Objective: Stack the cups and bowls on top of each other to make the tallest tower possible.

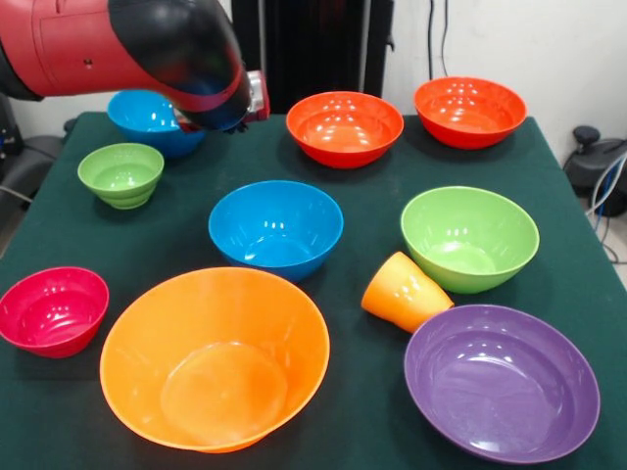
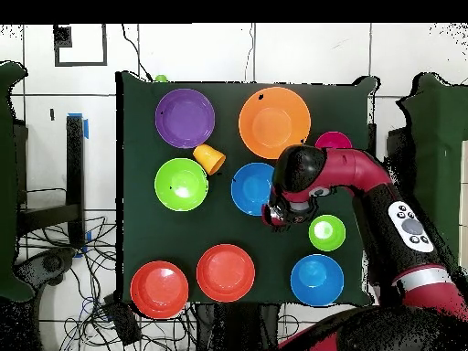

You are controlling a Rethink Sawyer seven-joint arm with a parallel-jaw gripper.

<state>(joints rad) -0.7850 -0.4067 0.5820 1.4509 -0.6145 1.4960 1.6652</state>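
The tool (image 2: 277,216) hangs at the end of the red and black arm (image 2: 366,178), over the table between the middle blue bowl (image 1: 276,227) and the small ribbed green bowl (image 1: 121,174); whether it is open or closed cannot be told, as the arm's bulk hides it from the front. It holds nothing that shows.

The one cup (image 1: 404,293) – glossy orange, tapered – lies on its side between the larger green bowl (image 1: 469,237) and the purple bowl (image 1: 501,380), close to both. The big orange bowl (image 1: 215,357) sits at the front edge, the small crimson bowl (image 1: 53,309) beside it. A second blue bowl (image 1: 147,117) stands behind the ribbed green one, partly covered by the arm, and two red-orange bowls (image 1: 345,127) stand side by side along the far edge (the other (image 1: 469,111) at the corner).

All stand apart, upright, none stacked. The table (image 1: 372,196) wears a dark green cloth – matte against the shiny plastic. Around it are pale floor tiles and loose cables (image 2: 64,265).
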